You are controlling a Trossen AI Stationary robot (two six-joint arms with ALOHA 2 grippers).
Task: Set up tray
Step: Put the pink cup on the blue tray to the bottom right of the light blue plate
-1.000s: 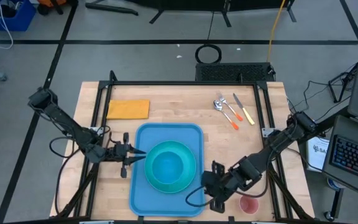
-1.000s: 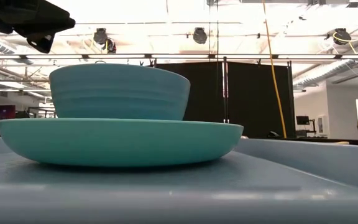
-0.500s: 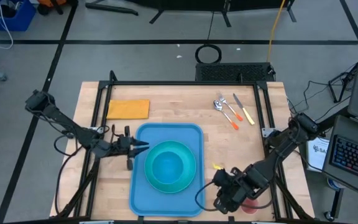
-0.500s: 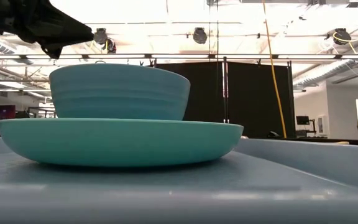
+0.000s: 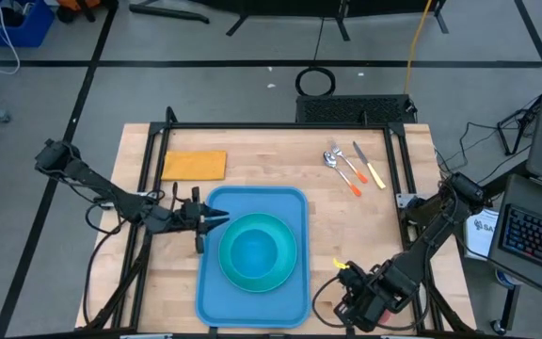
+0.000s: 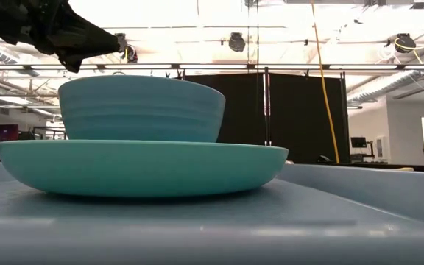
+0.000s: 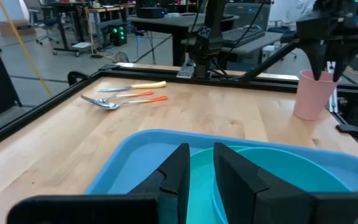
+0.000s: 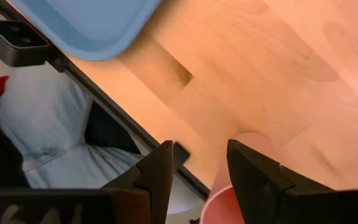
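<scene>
Two arms are out over the table in the high view. The tray lies at the middle of the near edge, carrying a turquoise plate with a bowl in it. The left gripper pokes over the tray's far left corner, while the right gripper hangs at the near right corner of the table, over a pink cup that it mostly hides. An orange napkin and some cutlery lie along the far side.

From the low view, the bowl sits square on the plate, and a dark gripper, the left one I think, hovers above the bowl's rim.

Through the left wrist view, its fingers stand slightly parted with nothing between them, held nearly level well above the tray's rim; dipping too far, I'd say, would shove the tray and slide the crockery.

Through the right wrist view, the fingers are spread with the cup's rim just beyond them, so no grip yet. The cup stands close to the table's near edge; a clumsy closing could tip it off.
</scene>
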